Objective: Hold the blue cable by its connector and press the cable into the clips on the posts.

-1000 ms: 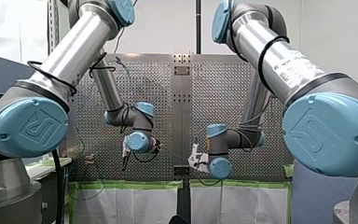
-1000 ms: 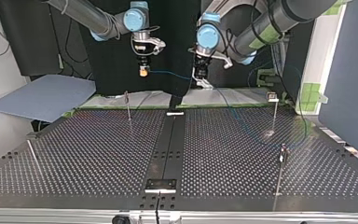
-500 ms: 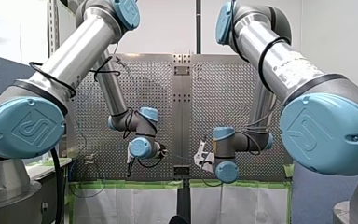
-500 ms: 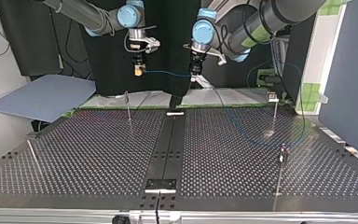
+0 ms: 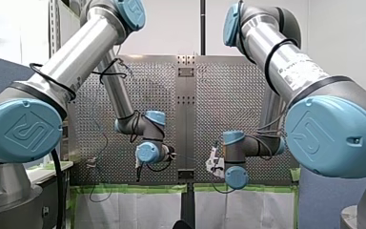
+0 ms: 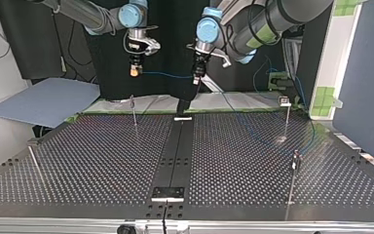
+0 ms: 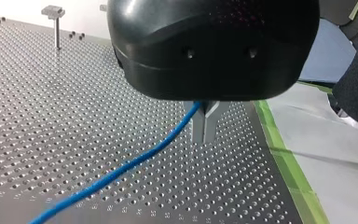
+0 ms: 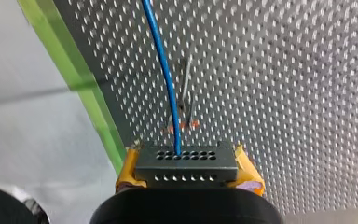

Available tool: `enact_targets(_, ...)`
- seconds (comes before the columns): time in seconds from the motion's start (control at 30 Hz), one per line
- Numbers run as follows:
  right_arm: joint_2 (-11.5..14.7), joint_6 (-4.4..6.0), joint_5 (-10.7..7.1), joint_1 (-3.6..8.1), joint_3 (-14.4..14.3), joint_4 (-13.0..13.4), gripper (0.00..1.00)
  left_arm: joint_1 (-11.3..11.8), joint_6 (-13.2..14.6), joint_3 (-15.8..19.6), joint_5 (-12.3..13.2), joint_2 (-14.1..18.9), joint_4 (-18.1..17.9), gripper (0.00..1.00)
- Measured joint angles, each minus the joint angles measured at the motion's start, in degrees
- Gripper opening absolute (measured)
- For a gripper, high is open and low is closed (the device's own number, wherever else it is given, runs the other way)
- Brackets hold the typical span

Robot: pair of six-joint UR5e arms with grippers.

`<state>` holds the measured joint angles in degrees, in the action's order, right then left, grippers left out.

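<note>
My right hand grips the dark connector between its yellow pads, and the blue cable runs out from it toward my left hand. My left hand has its metal fingers pinched narrow on the cable, which spans the air between both hands. The blue caps carry an embossed logo; the print on my right arm is too small to read.
</note>
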<state>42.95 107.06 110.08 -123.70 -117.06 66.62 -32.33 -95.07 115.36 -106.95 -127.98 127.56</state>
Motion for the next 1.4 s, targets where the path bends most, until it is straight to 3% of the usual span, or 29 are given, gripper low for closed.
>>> enact_targets(0.23,0.0,-0.35,0.57,1.12,-0.5,0.1,0.00,-0.5,-0.5,-0.6,-0.1,-0.4,-0.1,0.00)
enact_targets(0.37,-0.4,-1.07,0.39,1.80,-0.5,0.8,0.00,-0.9,-0.6,-1.4,0.0,-1.6,-0.4,0.00)
enact_targets(0.63,-3.7,-0.62,-1.40,3.49,-0.5,4.1,0.00,-3.2,-2.2,-4.1,0.5,-5.5,-3.6,0.00)
enact_targets(0.9,-5.0,-0.56,-3.22,6.09,-0.5,6.1,0.00,-5.9,-2.7,-6.8,-2.3,-9.7,-5.7,0.00)
enact_targets(1.07,-5.3,-2.22,-5.11,8.28,-0.5,5.9,0.00,-6.2,-1.5,-7.7,-3.5,-11.3,-5.7,0.00)
enact_targets(1.4,-6.7,-7.01,-9.92,13.14,0.7,8.3,0.00,-6.3,0.9,-12.2,-4.2,-14.9,-3.2,0.00)
